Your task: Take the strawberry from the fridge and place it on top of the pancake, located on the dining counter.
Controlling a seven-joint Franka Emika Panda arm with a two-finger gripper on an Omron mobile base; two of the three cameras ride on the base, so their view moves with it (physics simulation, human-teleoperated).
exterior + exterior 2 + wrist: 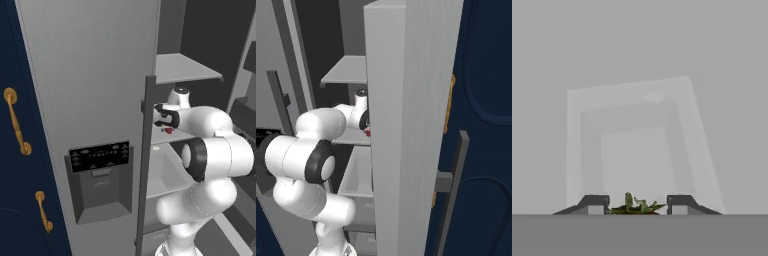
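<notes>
As the white arm reached into the open fridge (95, 75), its gripper (635, 204) had closed on the strawberry (635, 206), whose green leafy top showed between the two dark fingertips (594, 204). From the left base view, a speck of red fruit (168, 130) sat at the hand, just above a grey shelf (187, 67) level inside the compartment.

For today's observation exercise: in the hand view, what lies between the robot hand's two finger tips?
The strawberry lies there, its green leafy top showing between the finger tips of the hand, which has shut on it.
</notes>
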